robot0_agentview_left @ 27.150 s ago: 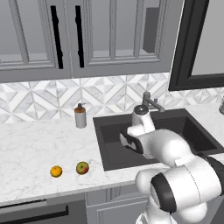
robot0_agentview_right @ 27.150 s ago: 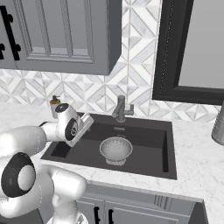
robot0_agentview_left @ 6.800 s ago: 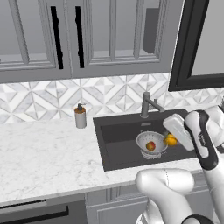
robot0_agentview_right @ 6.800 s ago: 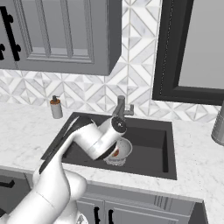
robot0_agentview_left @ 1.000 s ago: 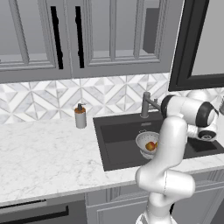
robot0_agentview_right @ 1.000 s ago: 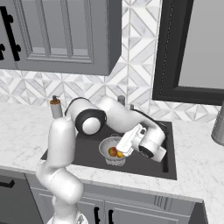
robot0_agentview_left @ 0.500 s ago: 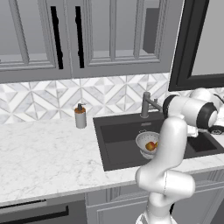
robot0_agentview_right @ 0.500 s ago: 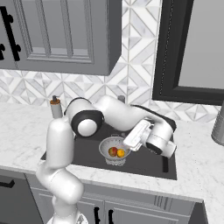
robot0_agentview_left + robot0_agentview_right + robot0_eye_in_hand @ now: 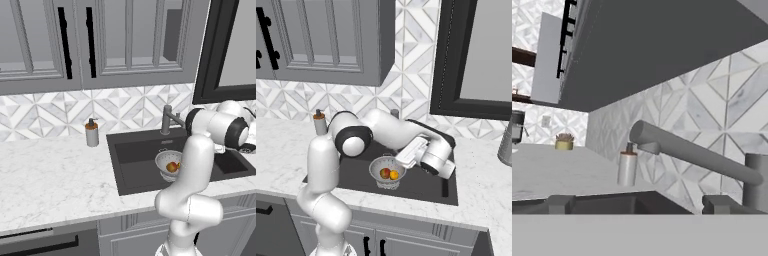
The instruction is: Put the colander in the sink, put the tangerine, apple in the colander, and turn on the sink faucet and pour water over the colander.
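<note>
The colander [image 9: 388, 172] in the sink [image 9: 421, 186] holds the apple [image 9: 385, 173] and tangerine [image 9: 394, 175]; no legible writing; tool [image 9: 639, 204] grip state unclear.

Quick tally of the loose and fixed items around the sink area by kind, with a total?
Fruit: 2, a red-green apple and an orange tangerine
Silver perforated metal colander: 1
Dark grey sink basin: 1
Grey metal faucet: 1
Soap dispenser with pump: 1
Total: 6
</note>
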### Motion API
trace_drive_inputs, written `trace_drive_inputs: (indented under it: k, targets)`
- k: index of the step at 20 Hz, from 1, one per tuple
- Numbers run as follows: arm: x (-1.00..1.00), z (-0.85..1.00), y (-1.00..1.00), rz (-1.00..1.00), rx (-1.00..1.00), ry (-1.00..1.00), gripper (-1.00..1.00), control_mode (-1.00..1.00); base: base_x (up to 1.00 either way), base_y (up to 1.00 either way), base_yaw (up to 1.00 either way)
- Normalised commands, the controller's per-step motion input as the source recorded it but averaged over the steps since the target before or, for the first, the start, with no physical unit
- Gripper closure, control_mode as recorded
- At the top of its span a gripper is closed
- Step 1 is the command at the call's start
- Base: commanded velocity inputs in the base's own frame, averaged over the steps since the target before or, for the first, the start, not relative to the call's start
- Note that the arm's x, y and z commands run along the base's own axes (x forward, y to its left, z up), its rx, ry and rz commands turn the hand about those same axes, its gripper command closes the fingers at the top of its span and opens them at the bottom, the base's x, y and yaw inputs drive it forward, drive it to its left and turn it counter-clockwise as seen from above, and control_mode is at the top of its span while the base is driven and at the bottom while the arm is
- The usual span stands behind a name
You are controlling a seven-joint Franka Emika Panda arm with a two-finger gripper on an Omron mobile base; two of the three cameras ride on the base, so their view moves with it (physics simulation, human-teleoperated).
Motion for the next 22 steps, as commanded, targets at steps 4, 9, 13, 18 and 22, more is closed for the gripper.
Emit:
trace_drive_inputs:
  k: [4,9,13,18,22]
  targets:
    - [0.17,0.09,0.13,-0.01,0.08,-0.03,-1.00,-1.00,0.00,0.00,0.00]
    - [0.20,0.35,0.00,0.00,0.03,0.00,-1.00,-1.00,0.00,0.00,0.00]
    - [0.15,0.21,0.01,0.00,0.02,0.00,-1.00,-1.00,0.00,0.00,0.00]
    - [0.13,0.00,0.04,0.00,0.00,0.00,-1.00,-1.00,0.00,0.00,0.00]
    - [0.13,0.01,0.02,0.00,0.02,0.00,-1.00,-1.00,0.00,0.00,0.00]
